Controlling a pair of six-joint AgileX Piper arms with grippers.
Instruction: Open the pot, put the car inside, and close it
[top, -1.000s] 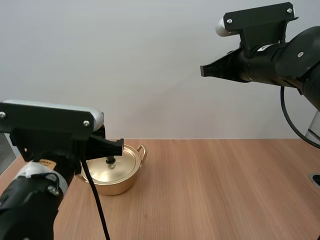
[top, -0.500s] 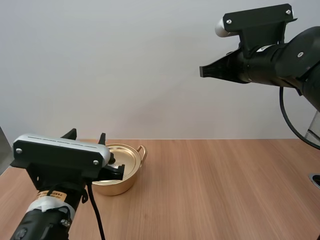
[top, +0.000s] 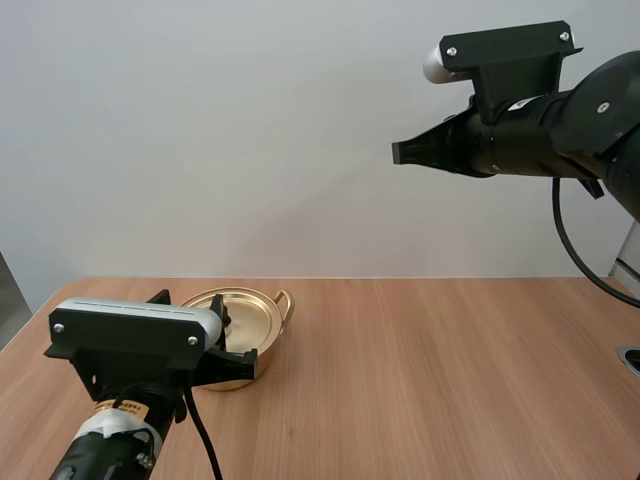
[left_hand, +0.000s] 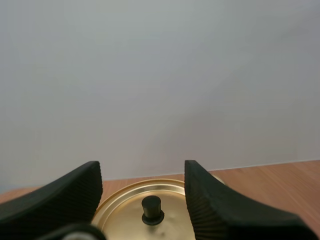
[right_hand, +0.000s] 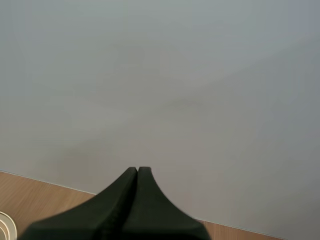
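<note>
Round gold metal pot (top: 252, 325), lid on, at the left of the wooden desk (top: 450, 380). Left gripper (left_hand: 141, 172): fingers (left_hand: 210, 207) spread wide, empty, short of the black lid knob (left_hand: 152, 210). Advised: centre over knob, lower, pinch squarely. Right gripper (top: 398, 152): fingers together, empty, raised.

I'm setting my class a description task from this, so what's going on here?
The left gripper is open and low over the gold pot, its fingers standing short of the black knob on the lid without pinching it. The lid sits on the pot, so opening has not yet begun. The right gripper is shut on nothing, held high above the table.
</note>
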